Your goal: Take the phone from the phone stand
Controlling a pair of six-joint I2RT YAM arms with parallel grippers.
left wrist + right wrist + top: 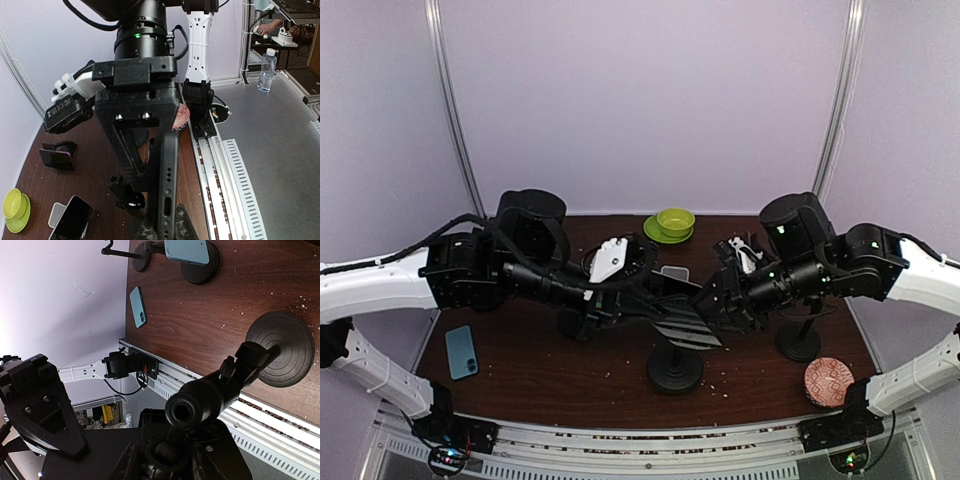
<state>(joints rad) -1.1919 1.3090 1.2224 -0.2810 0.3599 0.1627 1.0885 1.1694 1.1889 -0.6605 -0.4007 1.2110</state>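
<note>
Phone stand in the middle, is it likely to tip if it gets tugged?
The phone stand can't tip over on the table now: its round base is held up in the air. Yet it could swing, since a thin neck puts the phone well above that base. It looks rigid, though the joint may swivel.

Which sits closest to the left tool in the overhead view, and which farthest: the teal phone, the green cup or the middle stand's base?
1. The middle stand's base, right by the left tool, on its near side.
2. The green cup, behind it near the back wall.
3. The teal phone, far off at the table's left edge.
</note>
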